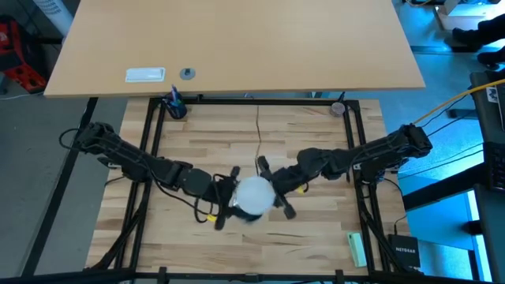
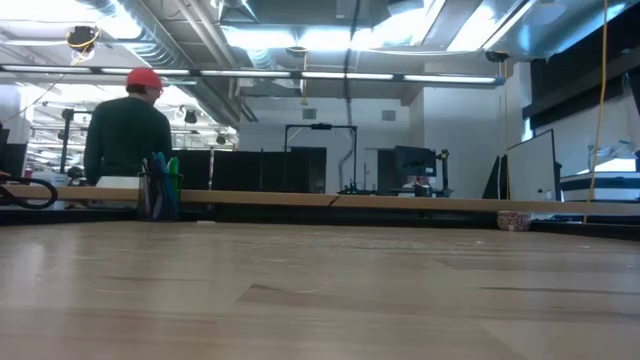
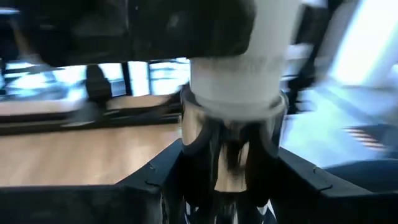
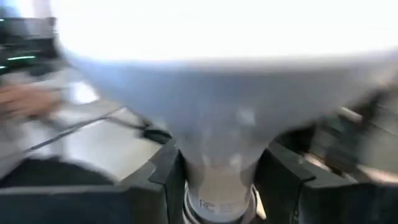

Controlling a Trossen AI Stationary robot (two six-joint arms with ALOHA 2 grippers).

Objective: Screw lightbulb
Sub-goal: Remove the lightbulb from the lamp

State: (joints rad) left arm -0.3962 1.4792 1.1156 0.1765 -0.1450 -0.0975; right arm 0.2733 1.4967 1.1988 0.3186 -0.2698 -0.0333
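Both arms meet over the middle of the wooden tabletop [image 1: 316,150], a little toward its near edge. The bulb [image 1: 254,195] is held up there between them, clear of the surface; its white globe hides most of what lies under it in the high view.

The left claw [image 1: 229,199] reaches in from the left side. Its wrist view shows a shiny silver socket [image 3: 231,140] sitting between its two dark fingers [image 3: 155,186], gripped on both sides, with the bulb's white neck [image 3: 239,68] meeting the socket's upper rim.

The right claw [image 1: 274,192] comes in from the right side. In its wrist view the bulb [image 4: 217,81] fills most of the frame, the narrow neck running down between its fingers [image 4: 287,177], which press against it on both sides, closed on the bulb.

At the far left corner stands a dark cup of pens [image 1: 174,105]. A green block [image 1: 357,248] lies near the near right corner. Beyond the tabletop, a person [image 2: 127,130] in a red cap faces away.
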